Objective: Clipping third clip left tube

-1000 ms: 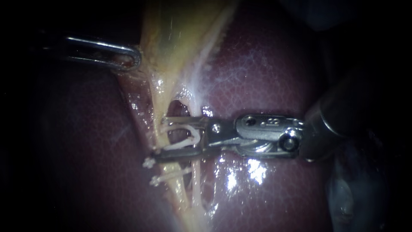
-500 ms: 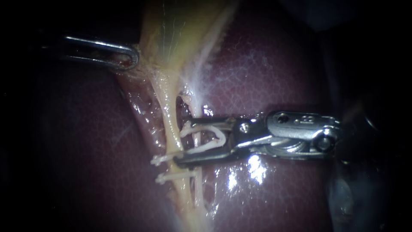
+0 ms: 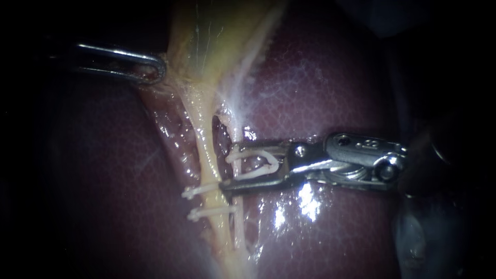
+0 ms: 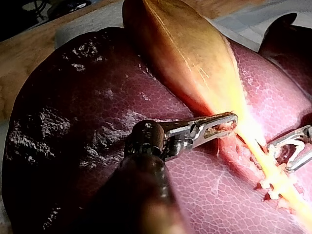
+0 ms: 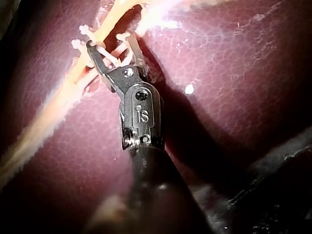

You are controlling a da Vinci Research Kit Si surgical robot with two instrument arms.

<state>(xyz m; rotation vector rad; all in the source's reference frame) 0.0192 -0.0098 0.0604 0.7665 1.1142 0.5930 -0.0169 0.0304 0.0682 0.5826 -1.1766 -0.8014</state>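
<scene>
Left tube point(image 3: 207, 155) runs pale yellow from the gallbladder point(image 3: 206, 36) down over the liver point(image 3: 320, 93), about midway across its lit face. Two clips cross it low down and close together, the upper clip point(image 3: 199, 192) and the lower clip point(image 3: 206, 213), each closed across the tube.

My right instrument point(image 3: 227, 170) lies level over the liver. Its tips are just to the right of the left tube, and the lower jaw's tip is just beside the upper clip. Its jaws stand moderately apart and hold an open clip point(image 3: 268, 165) between them, one arm along each jaw. The clip's mouth faces the left tube but is not around it. A thinner right tube point(image 3: 236, 206) passes by that mouth, and I cannot tell whether it lies inside.

My left instrument point(image 3: 155, 70) is well apart, toward the liver's upper left. Its jaws are closed narrow on the gallbladder's edge.
</scene>
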